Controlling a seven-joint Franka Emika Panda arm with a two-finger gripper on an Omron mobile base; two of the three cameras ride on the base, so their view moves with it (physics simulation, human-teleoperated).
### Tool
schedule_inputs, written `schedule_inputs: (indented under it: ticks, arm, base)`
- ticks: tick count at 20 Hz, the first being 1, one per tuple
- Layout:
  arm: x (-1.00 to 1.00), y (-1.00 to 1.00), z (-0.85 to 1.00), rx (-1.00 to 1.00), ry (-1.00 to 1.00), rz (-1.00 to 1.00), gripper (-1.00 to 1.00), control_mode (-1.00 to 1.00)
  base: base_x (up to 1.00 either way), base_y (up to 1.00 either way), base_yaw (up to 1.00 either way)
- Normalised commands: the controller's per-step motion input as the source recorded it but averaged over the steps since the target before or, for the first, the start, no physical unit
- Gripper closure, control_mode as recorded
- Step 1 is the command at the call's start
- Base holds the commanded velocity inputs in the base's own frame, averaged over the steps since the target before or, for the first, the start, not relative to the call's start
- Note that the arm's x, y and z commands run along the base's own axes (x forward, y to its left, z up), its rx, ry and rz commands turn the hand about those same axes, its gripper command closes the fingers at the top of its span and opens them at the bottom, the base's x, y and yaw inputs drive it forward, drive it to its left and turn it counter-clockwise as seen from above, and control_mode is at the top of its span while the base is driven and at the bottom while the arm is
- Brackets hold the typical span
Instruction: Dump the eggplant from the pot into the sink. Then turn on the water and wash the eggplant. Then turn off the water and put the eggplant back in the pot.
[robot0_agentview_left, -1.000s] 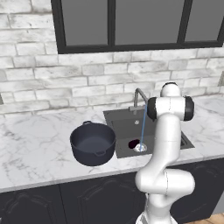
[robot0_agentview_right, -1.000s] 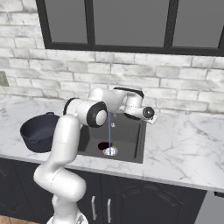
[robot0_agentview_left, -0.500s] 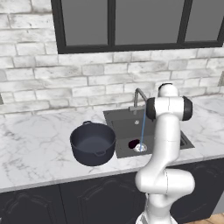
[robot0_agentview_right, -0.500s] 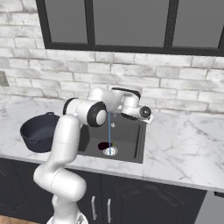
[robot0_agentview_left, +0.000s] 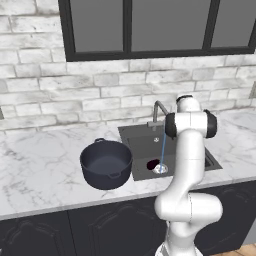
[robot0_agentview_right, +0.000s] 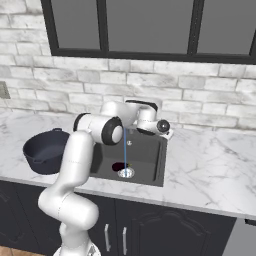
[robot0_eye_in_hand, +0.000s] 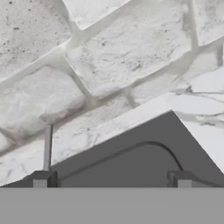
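The eggplant lies in the sink beside the round silver drain; the right base view shows the same eggplant on the basin floor. A thin blue stream of water falls from the gooseneck faucet onto the drain. On the counter left of the sink stands the dark pot, with nothing in it. My gripper hovers over the sink's rear right corner. In the hand view its fingertips stand wide apart, open, with nothing between them.
A white brick wall rises close behind the sink, with a dark-framed window above it. Marble counter stretches to both sides. My own arm hides the sink's right part in the left base view.
The hand has shifted slightly left above the sink's rear edge. Water runs in every frame, and the eggplant and pot have not moved.
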Motion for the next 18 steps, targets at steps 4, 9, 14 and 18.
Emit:
schedule_inputs:
  ticks: [4, 9, 14, 18]
  arm:
    - [0.24, 0.01, -0.06, 0.00, 0.00, 0.02, -1.00, -1.00]
    - [0.23, 0.03, -0.09, 0.00, 0.00, 0.04, -1.00, -1.00]
    - [0.30, 0.11, -0.12, 0.00, 0.00, 0.07, -1.00, -1.00]
    - [0.32, 0.09, -0.08, 0.00, 0.00, 0.10, -1.00, -1.00]
  base:
    - [0.00, 0.00, 0.00]
    - [0.00, 0.00, 0.00]
    - [0.00, 0.00, 0.00]
    - [0.00, 0.00, 0.00]
